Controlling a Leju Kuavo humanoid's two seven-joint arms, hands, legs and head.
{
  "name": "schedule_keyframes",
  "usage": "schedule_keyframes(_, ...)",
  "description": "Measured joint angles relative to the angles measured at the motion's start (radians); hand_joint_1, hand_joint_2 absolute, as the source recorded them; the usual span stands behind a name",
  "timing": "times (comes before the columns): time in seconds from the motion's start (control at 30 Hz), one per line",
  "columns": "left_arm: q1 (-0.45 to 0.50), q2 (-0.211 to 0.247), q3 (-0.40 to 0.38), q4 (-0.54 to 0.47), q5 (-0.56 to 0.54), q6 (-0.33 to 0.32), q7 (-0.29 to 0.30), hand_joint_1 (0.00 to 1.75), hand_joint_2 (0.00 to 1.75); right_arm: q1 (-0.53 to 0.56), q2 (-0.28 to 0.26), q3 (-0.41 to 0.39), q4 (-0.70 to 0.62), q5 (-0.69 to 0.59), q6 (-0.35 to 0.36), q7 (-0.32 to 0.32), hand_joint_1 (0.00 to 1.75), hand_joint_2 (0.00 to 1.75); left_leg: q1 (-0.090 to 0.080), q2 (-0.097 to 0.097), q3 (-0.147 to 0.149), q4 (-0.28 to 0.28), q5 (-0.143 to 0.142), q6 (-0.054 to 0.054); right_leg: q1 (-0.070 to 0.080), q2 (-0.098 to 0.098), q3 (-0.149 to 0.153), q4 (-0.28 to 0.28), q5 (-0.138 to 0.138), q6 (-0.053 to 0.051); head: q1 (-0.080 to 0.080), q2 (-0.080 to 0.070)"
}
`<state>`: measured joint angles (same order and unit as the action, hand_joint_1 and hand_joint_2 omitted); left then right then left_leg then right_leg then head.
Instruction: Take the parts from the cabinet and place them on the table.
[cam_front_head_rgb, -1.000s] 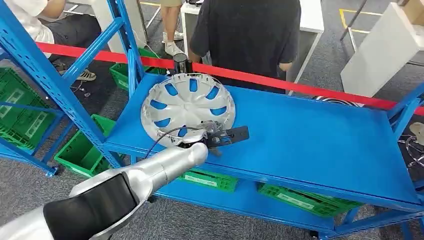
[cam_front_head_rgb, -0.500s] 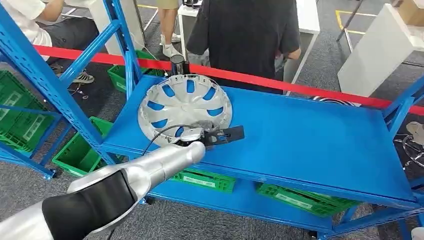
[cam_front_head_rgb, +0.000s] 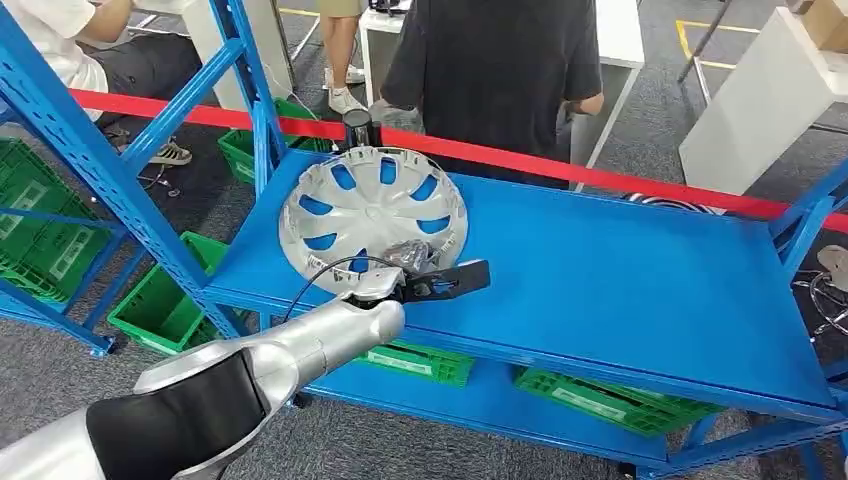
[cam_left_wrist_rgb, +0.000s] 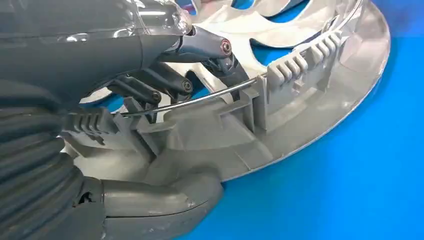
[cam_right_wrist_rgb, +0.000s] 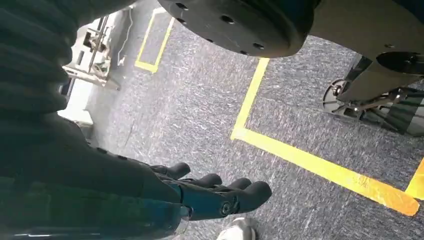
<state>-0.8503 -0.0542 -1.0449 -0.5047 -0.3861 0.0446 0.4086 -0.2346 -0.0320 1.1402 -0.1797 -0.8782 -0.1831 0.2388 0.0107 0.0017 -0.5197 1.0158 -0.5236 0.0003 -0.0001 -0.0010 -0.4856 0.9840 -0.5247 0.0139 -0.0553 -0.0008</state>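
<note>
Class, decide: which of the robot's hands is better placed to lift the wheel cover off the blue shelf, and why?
Left. The left hand already grips the wheel cover at its near rim, fingers hooked inside. The right hand hangs over the carpet floor.

Silver tubular left arm (cam_front_head_rgb: 300, 345) with a glossy black band near the shoulder at 7 o'clock. Thin black cable (cam_front_head_rgb: 318, 275) looped over the wrist. Left hand (cam_left_wrist_rgb: 165, 85): grey ribbed cover, thick grey thumb (cam_left_wrist_rgb: 160, 197), dark linked fingers (cam_left_wrist_rgb: 145, 87) with a small red-centred screw. Right hand (cam_right_wrist_rgb: 210, 192): matte black, rounded fingertips.
</note>
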Motion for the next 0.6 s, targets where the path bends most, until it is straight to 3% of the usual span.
schedule_keyframes(0.1,0.002,0.001,-0.008,0.005,-0.002,0.015,-0.005,1.75,1.75,0.001,0.000,0.000,0.000,-0.002,-0.001,0.000,0.00,1.75,0.000,-0.001,0.000,0.000,0.000,0.000,0.000,-0.001,0.000,0.000,-0.001,0.000,0.000,0.000)
schedule_keyframes(0.3,0.025,0.002,-0.020,0.008,-0.043,0.121,-0.068,1.75,1.75,0.006,-0.001,0.000,0.001,-0.012,-0.007,-0.012,0.00,1.75,0.000,-0.002,-0.001,0.000,0.000,0.000,0.000,-0.001,-0.001,-0.001,-0.001,0.000,0.000,0.000)
schedule_keyframes(0.6,0.034,0.005,-0.032,0.010,-0.067,0.147,-0.117,1.75,1.75,0.007,-0.001,0.000,0.003,-0.014,-0.008,-0.016,0.00,1.75,0.000,-0.005,-0.002,0.000,0.000,0.000,0.000,-0.004,0.000,-0.002,-0.001,0.000,0.000,0.000)
